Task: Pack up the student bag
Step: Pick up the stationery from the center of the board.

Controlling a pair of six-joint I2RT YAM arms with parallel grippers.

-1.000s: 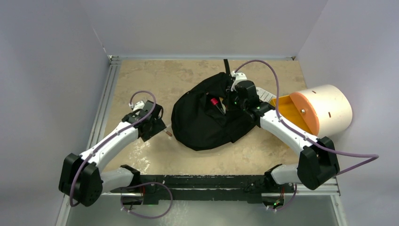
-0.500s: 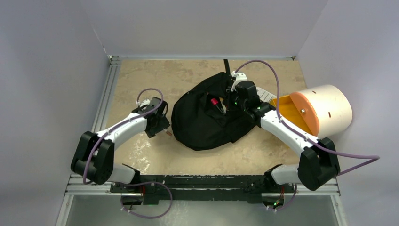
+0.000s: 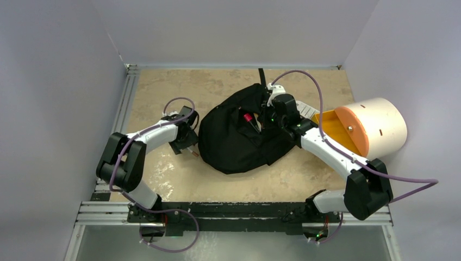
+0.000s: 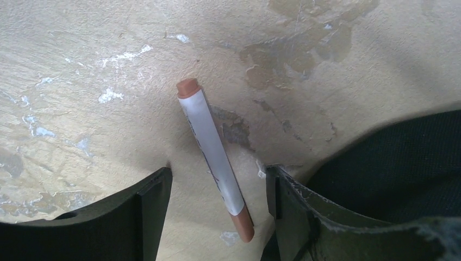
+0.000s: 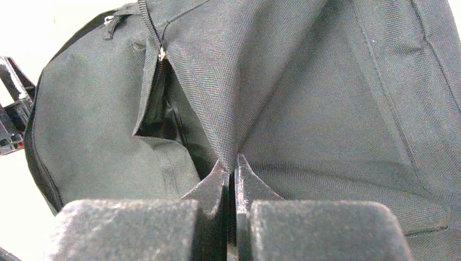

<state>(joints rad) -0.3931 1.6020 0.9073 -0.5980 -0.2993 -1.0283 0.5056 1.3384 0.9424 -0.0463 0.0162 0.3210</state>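
Note:
The black student bag (image 3: 239,138) lies mid-table with its opening upward; a red-capped item (image 3: 248,118) shows inside. My right gripper (image 3: 268,116) is shut on a fold of the bag's fabric (image 5: 234,130) at the opening's edge. A white marker with brown ends (image 4: 214,155) lies on the table by the bag's left side (image 4: 402,163). My left gripper (image 4: 217,187) is open, low over the table, its fingers on either side of the marker's near end, not touching it. In the top view the left gripper (image 3: 187,145) is beside the bag.
A cream-and-orange cylinder (image 3: 375,126) lies on its side at the right, next to the right arm. A white slatted object (image 3: 307,110) peeks out behind the right wrist. Grey walls enclose the table on three sides.
My left arm has swung right and forward toward the bag, bringing the open gripper over the marker. The right gripper and bag have stayed put.

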